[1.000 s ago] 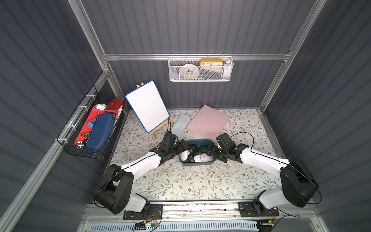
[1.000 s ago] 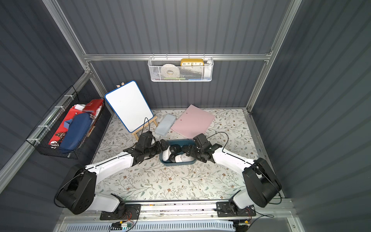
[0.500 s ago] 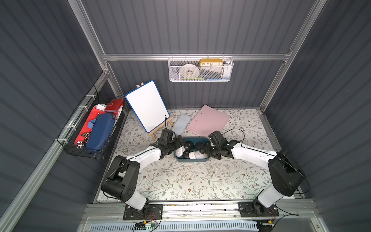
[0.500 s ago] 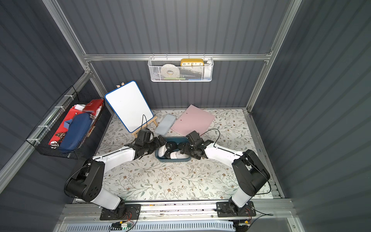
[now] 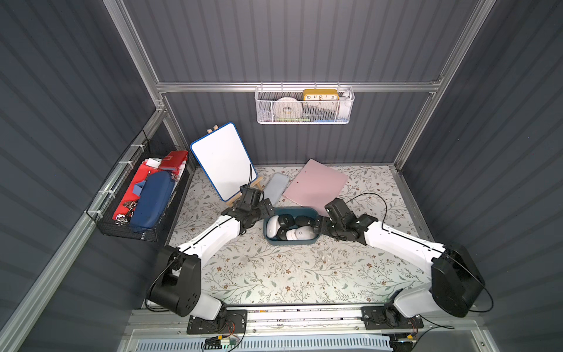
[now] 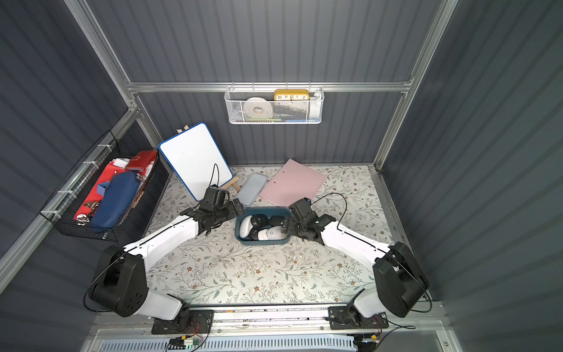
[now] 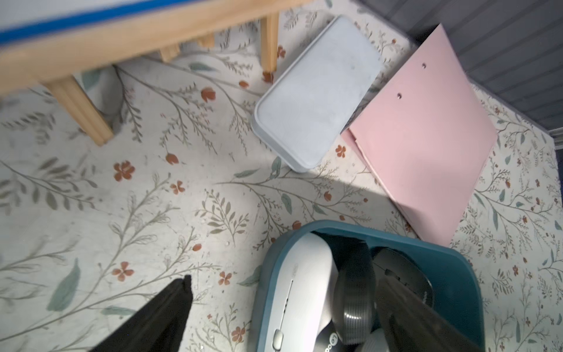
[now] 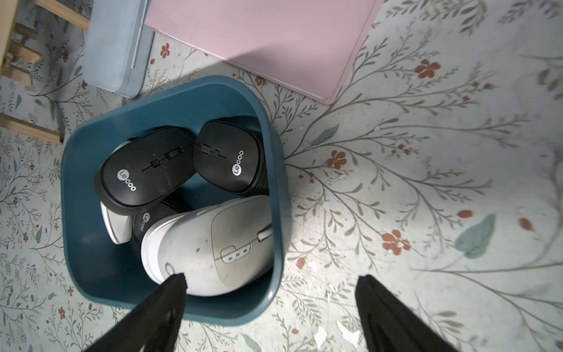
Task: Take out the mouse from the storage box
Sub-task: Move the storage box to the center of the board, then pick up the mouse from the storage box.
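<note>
The box (image 5: 291,243) sits at centre frame in both top views, on the floral table (image 5: 289,274), with an arm at each end. It holds several mice, white and black, packed against one another; none is out. In the right wrist view a white mouse (image 8: 210,247) lies low in the box, with a black mouse (image 8: 146,170) to its upper left. The left gripper (image 7: 283,282) is spread wide and holds nothing. In its wrist view one finger (image 7: 164,317) is outside the box at lower left and the other is above it at lower right. The box wall and the other white mouse (image 7: 304,289) lie between them. The right gripper (image 8: 272,280) is likewise spread wide and empty, straddling the box wall. One fingertip (image 8: 173,289) is over the white mouse, contact not determinable, and the other is over the table at lower right. A pink folder (image 5: 315,183) and a grey lid (image 5: 275,188) lie near the box, above it in frame.
</note>
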Robot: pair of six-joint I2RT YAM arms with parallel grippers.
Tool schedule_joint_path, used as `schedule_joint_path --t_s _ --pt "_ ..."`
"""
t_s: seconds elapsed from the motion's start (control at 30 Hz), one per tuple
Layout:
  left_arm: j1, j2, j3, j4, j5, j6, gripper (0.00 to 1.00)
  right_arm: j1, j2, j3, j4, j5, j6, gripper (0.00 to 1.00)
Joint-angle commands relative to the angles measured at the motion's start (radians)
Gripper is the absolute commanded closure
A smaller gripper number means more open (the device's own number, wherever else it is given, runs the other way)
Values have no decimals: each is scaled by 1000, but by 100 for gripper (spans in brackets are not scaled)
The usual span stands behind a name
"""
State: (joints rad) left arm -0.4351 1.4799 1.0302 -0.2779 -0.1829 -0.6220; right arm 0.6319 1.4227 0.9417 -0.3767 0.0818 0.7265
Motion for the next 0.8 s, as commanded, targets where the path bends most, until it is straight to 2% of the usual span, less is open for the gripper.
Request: schedule_joint_path --t_s 0.0,0.07,0.13,0.4,0.57,0.77 --pt "-51 -21 66 -114 10 68 0 0 -66 -23 -68 64 -32 9" --pt "-94 13 103 -106 87 62 1 0 -106 -45 -72 74 -27 9" --pt "-133 62 144 -112 112 43 5 0 -144 -70 -73 78 -18 9" --pt "-168 218 258 -214 53 -38 12 0 -277 -100 -160 120 -33 9" --pt "-176 252 209 -156 100 -140 14 0 -316 -113 -167 152 -51 9" --pt "-191 278 195 -145 102 -180 18 0 -329 -147 -135 162 -41 9"
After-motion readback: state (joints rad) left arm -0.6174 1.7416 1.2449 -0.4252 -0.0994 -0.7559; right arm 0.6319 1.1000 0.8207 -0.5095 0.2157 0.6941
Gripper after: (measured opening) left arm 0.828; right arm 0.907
